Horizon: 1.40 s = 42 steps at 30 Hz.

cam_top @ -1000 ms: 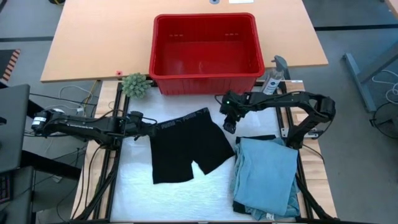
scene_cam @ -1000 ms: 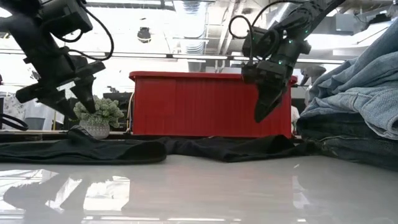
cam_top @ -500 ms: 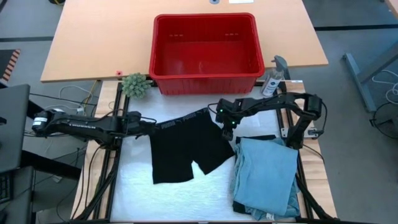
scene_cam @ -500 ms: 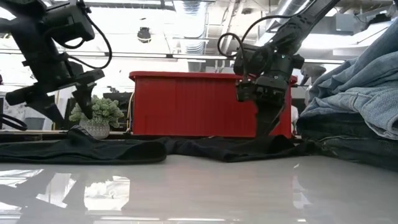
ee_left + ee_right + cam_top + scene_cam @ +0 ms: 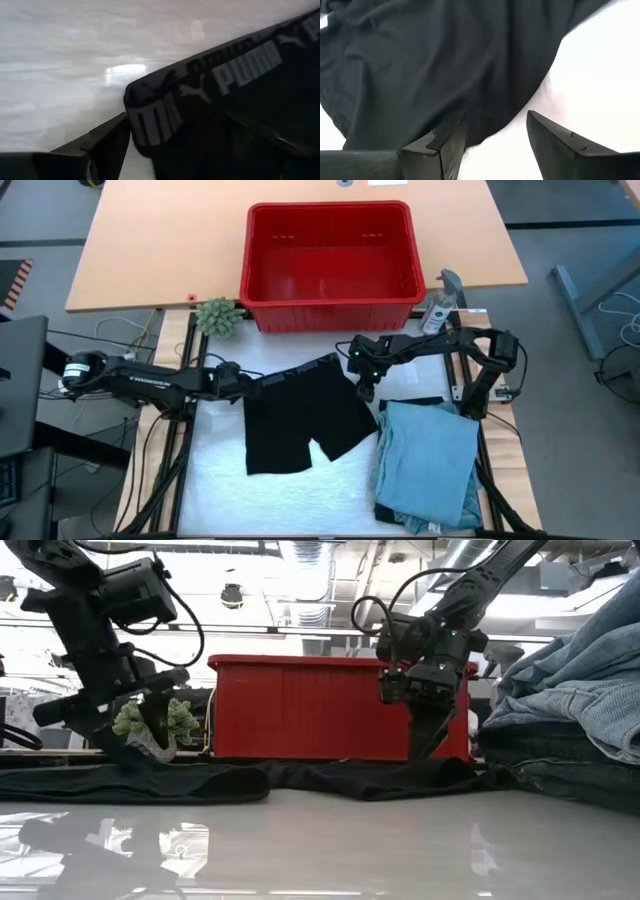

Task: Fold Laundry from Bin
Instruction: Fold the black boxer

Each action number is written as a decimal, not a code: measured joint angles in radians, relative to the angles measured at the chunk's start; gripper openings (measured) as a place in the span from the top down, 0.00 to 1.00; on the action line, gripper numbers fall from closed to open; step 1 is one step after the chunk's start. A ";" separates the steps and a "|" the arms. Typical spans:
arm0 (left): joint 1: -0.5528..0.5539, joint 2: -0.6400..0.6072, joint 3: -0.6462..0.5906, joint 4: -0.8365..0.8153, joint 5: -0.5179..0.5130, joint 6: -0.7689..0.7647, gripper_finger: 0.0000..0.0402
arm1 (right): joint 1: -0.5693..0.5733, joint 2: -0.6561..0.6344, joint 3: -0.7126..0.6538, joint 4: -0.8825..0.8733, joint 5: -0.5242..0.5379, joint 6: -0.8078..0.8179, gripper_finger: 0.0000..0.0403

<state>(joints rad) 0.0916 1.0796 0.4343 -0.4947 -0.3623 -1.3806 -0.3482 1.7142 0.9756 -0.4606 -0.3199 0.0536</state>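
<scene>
- Black shorts (image 5: 300, 415) lie flat on the white work surface (image 5: 210, 490), near side of the red bin (image 5: 330, 250). The bin looks empty from above.
- Waistband (image 5: 295, 370) is the far edge of the shorts. It runs left to right, tilted so the right end sits slightly farther; legs point toward the near side.
- Left gripper (image 5: 236, 382) is at the left end of the waistband, down at cloth level. In the left wrist view the fingers (image 5: 107, 145) stand wide, with the logo-printed band corner just beyond them. Nothing is held yet.
- Right gripper (image 5: 364, 388) is at the outer edge of the right leg, tip down on or just above the fabric in the low view (image 5: 420, 735). In the right wrist view one finger (image 5: 445, 142) is over black cloth and the other over bare white surface. Jaws are partly open; no pinch seen.
- Contact on the right is probably a straddle of the garment's edge; I cannot confirm touch from these views.
- Key relation: the two grippers bracket the shorts, the left at a waistband corner, the right at the right leg's outer edge, each arm nearest its own side.
- Judgement: the two are not placed to lift the band evenly.
- Folded blue denim stack (image 5: 428, 465) sits at the right, just beside the right leg of the shorts, clear of both grippers.
</scene>
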 joint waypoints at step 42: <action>0.003 0.132 0.000 0.008 0.025 0.062 0.99 | 0.407 0.241 0.303 0.716 0.098 -0.133 0.88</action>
<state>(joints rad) 0.0944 1.2114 0.4347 -0.4869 -0.3370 -1.3189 0.0591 1.9548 1.2790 0.2555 -0.2215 -0.0790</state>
